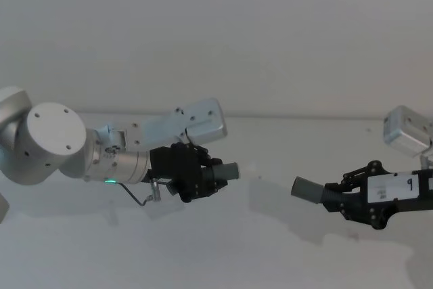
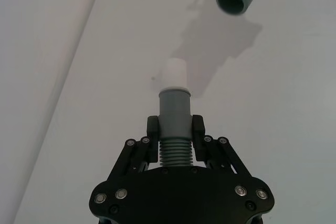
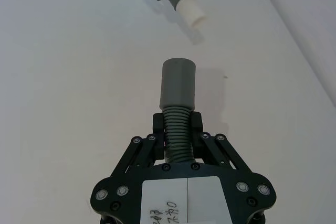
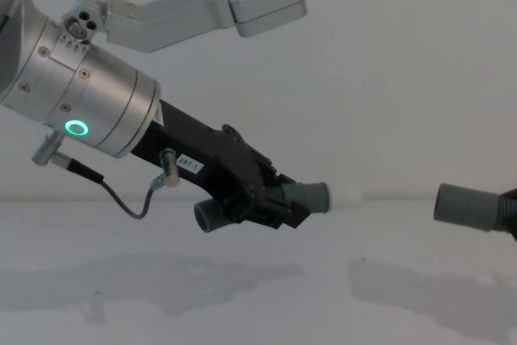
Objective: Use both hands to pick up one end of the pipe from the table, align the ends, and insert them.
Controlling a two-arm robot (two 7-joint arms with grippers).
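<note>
Both grippers hold pipe pieces in the air above the white table [image 1: 257, 248]. My left gripper [image 1: 215, 174] is shut on the smooth grey collar of one piece. The end of that collar [image 2: 175, 106] and the narrower white tip [image 2: 174, 74] stick out past the fingers toward the right. My right gripper [image 1: 333, 198] is shut on the ribbed part of the other piece, whose round grey mouth [image 1: 304, 189] faces left. In the chest view the white tip [image 4: 343, 196] and the grey mouth [image 4: 462, 205] sit at nearly the same height, with an open gap between them.
The thick silver left arm with its green light ring [image 4: 77, 128] reaches in from the left, and a thin cable [image 1: 139, 198] hangs under it. Wrist camera housings [image 1: 196, 123] [image 1: 406, 131] sit above each gripper. The table's far edge [image 1: 304, 118] meets a plain wall.
</note>
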